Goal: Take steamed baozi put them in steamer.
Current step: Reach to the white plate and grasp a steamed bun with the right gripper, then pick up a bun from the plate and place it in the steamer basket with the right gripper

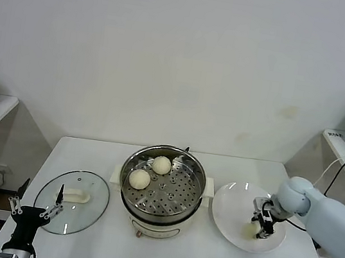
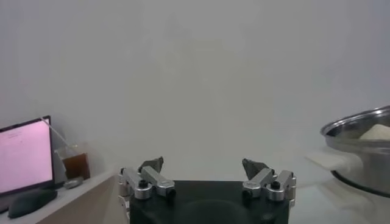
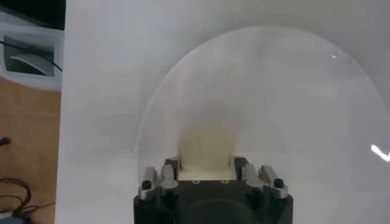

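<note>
Right end effector [image 1: 260, 231]: down on the plate [image 1: 229, 205] right of the steamer [image 1: 161, 189], fingers closing around a baozi [image 3: 207, 147].
Steamer: two baozi [image 1: 140, 178] inside, toward its left-rear edge.
Left end effector [image 1: 35, 210]: open, above the surface's [image 1: 205, 257] left-front corner.

The steamer [image 1: 161, 191] sits in the middle of the white surface [image 1: 111, 236], a round shiny steel pot on a white base, lid off, its perforated tray showing. Two smooth cream-white baozi lie on that tray: one [image 1: 162, 164] near twelve o'clock, the other [image 1: 140, 178] near nine o'clock, close together but apart. At three o'clock from the pot, a third baozi [image 1: 249, 230] rests on the white plate [image 1: 232, 206], between the right claw's [image 1: 260, 228] fingers.
</note>
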Motion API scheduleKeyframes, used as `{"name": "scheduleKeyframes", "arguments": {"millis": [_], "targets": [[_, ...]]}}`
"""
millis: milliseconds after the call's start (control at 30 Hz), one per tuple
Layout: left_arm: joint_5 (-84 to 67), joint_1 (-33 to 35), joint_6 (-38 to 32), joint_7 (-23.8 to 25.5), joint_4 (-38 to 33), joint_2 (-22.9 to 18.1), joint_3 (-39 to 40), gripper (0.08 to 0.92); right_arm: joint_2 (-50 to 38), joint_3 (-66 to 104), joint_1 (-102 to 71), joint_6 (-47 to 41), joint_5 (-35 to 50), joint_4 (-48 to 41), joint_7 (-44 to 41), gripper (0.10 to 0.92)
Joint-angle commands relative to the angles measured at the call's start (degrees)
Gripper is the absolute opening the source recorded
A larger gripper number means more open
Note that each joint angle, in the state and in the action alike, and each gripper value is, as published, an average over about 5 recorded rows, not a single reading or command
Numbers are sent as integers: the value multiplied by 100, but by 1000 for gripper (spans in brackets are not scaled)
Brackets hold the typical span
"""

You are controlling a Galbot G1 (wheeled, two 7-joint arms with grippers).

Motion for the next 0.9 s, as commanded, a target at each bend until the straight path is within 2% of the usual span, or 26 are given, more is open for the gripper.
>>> {"name": "scheduleKeyframes", "arguments": {"millis": [33, 333, 600, 733, 900], "targets": [[-9, -13, 1, 3, -3, 10, 10, 823, -72, -123, 1354, 136, 562, -58, -428, 448], [-49, -97, 10, 15, -5, 75, 57, 823, 830, -774, 3484, 785, 1602, -328, -793, 450], [-66, -80, -7, 12, -7, 88, 36, 823, 2119, -1981, 4322, 1618, 2567, 138, -531, 454], [-57, -67, -9, 11, -31, 54, 30, 823, 2811, -2378, 4280, 2039, 2489, 375, -335, 458], [-59, -51, -7, 9, -64, 24, -23, 823, 3525, -2780, 4078, 2755, 1939, 316, -83, 462]]}}
